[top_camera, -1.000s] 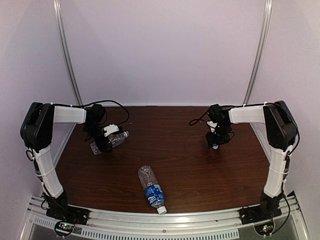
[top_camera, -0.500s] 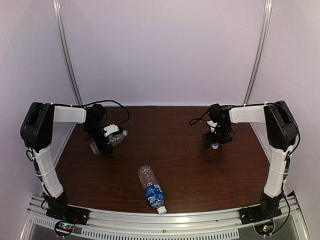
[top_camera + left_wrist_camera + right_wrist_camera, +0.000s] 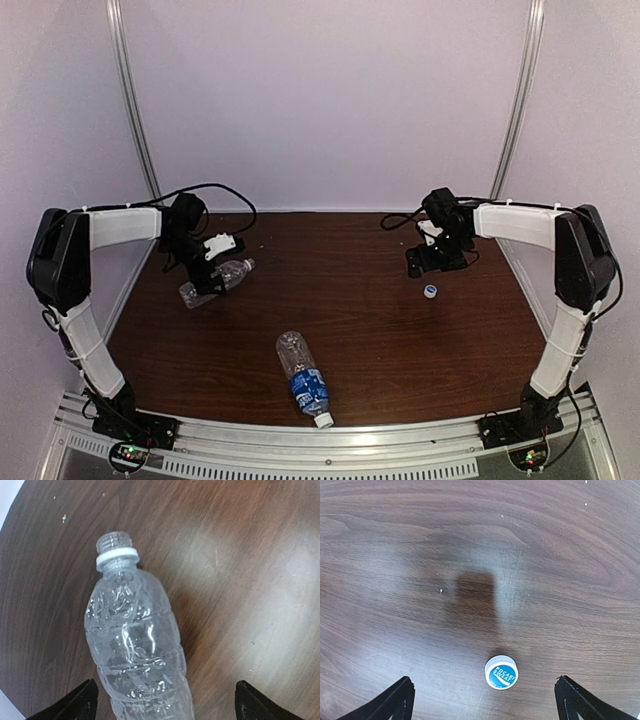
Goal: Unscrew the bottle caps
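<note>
The right gripper has risen off the freed cap, which lies between its wide fingers, while the left gripper gapes astride the opened bottle; next, seemingly, grasp the labelled bottle.

Uncapped unlabelled bottle on table

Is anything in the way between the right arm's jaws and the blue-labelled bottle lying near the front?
Nothing visible does. Only bare table separates the right gripper from the labelled bottle; the loose cap lies close by the gripper, off that path.
</note>
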You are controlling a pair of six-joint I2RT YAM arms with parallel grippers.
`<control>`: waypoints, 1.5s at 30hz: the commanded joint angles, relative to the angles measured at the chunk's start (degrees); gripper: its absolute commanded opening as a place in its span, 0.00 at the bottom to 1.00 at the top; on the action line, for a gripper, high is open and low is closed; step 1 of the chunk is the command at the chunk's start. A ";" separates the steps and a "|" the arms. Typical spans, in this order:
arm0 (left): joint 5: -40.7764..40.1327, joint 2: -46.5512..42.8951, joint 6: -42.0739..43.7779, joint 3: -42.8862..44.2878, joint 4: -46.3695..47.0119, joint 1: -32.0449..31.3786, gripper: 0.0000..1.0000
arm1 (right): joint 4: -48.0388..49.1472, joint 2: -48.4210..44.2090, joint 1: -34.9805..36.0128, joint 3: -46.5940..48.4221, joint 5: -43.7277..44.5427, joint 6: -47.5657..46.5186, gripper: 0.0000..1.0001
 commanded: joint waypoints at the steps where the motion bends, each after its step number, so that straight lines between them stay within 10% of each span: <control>1: 8.33 -4.56 2.67 1.23 -2.79 0.13 0.97 | 0.85 -2.64 0.00 0.90 -2.53 -0.61 1.00; 8: 16.50 -12.24 12.28 1.20 -8.81 -5.29 0.98 | 4.87 -6.68 0.99 -0.90 -5.26 -1.77 1.00; 20: 11.28 -8.19 23.37 7.39 -16.77 -37.55 0.97 | 13.09 -15.15 1.49 -7.60 -8.62 -1.03 1.00; 45: -2.12 5.80 35.69 1.77 -8.99 -49.04 0.96 | 15.46 -12.45 2.19 -10.35 -11.72 2.70 1.00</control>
